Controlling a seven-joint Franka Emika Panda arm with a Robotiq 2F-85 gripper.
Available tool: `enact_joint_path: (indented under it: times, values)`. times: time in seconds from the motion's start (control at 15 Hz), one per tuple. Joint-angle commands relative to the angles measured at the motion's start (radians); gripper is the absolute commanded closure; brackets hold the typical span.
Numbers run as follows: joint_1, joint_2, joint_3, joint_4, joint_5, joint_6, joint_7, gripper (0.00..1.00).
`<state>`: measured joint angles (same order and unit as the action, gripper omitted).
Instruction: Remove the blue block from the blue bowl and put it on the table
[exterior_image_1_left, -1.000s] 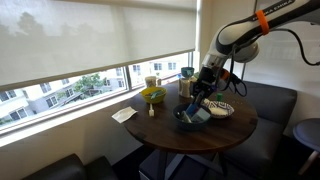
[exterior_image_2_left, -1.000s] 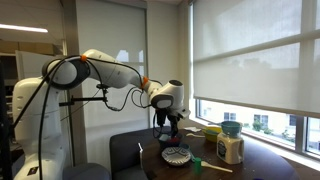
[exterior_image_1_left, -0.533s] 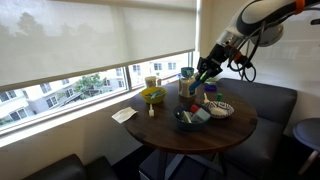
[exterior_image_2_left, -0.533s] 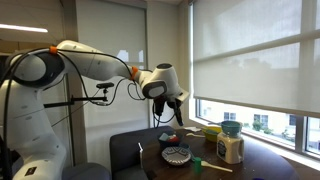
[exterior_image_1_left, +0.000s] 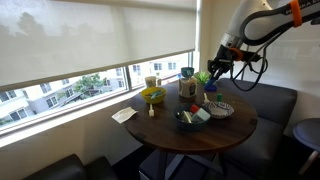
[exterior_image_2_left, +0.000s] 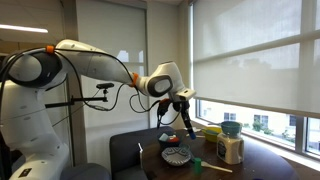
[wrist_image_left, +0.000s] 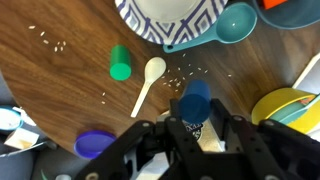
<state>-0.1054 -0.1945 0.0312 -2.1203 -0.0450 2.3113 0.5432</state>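
Note:
My gripper (wrist_image_left: 196, 128) is shut on the blue block (wrist_image_left: 195, 100), which sits between the fingers high above the round brown table (wrist_image_left: 60, 90). In both exterior views the gripper (exterior_image_1_left: 210, 78) (exterior_image_2_left: 188, 122) hangs well above the table (exterior_image_1_left: 232, 128), up and off to one side of the dark blue bowl (exterior_image_1_left: 190, 118) (exterior_image_2_left: 177, 156). The block is small but visible in the exterior views. The blue bowl partly shows in the wrist view.
Below the gripper lie a patterned plate (wrist_image_left: 160, 18), a teal cup (wrist_image_left: 228, 24), a wooden spoon (wrist_image_left: 148, 82), a green piece (wrist_image_left: 120, 63), a purple-blue disc (wrist_image_left: 95, 145) and the yellow bowl (wrist_image_left: 287, 104). A jar (exterior_image_2_left: 231, 147) stands near the window.
The gripper has risen from the blue bowl and swung up and away from it, carrying the blue block.

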Motion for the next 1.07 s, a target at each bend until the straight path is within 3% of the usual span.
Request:
enact_joint_path:
  times: [0.0, 0.07, 0.13, 0.33, 0.4, 0.53, 0.73, 1.0]
  values:
    - [0.006, 0.1, 0.052, 0.179, -0.216, -0.123, 0.056, 0.9]
    - [0.025, 0.116, 0.054, 0.202, -0.236, -0.122, 0.006, 0.9]
    - [0.022, 0.048, 0.024, 0.108, -0.17, -0.082, 0.018, 0.65]
    - [0.043, 0.095, 0.035, 0.166, -0.209, -0.096, 0.012, 0.65]
    - [0.043, 0.102, 0.034, 0.171, -0.212, -0.096, 0.01, 0.9]
    - [0.055, 0.182, 0.03, 0.228, -0.135, -0.037, -0.001, 0.9]
    - [0.066, 0.279, 0.017, 0.35, -0.047, -0.036, -0.106, 0.9]
    - [0.07, 0.429, 0.015, 0.556, 0.138, -0.23, -0.29, 0.9]
